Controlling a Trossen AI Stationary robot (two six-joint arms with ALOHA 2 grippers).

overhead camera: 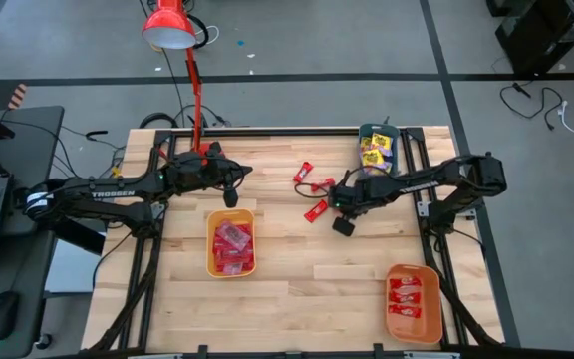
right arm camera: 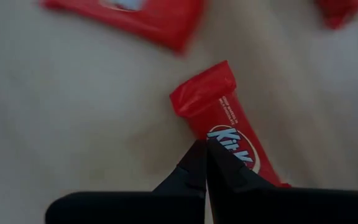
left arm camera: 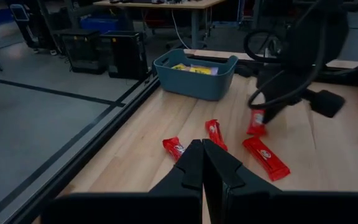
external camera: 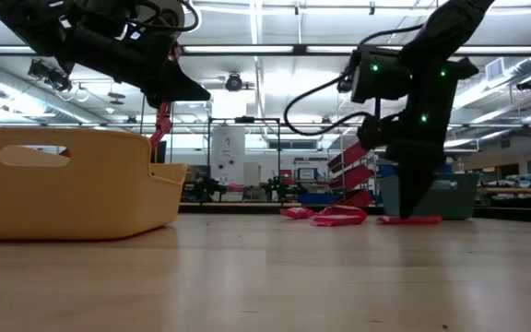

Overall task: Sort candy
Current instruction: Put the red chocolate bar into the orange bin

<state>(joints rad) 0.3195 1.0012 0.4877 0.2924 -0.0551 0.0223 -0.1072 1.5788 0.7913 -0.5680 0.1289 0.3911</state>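
Three red candies (left arm camera: 215, 132) lie flat on the wooden table (overhead camera: 297, 289) at its far middle. A further red candy (right arm camera: 229, 124) lies just under my right gripper (right arm camera: 205, 146), which is shut and points steeply down at it, also seen in the low view (external camera: 411, 210). My left gripper (left arm camera: 202, 149) is shut on nothing. It hangs almost level above the table's far left (overhead camera: 245, 171), pointing toward those candies. More candy fills the trays. My right gripper comes from above with its shut fingertips (right arm camera: 194, 163) over one long side (right arm camera: 211, 132) of the red candy, about halfway along it. The candy lies flat on the table. I cannot tell whether the tips touch it.
A yellow tray (overhead camera: 210, 244) of pinkish-red candy stands left of centre. An orange tray (overhead camera: 430, 289) of red candy sits at the near right corner, and a teal tray (overhead camera: 365, 133) of yellow candy at the far right. A red lamp (overhead camera: 167, 25) rises by the far left edge.
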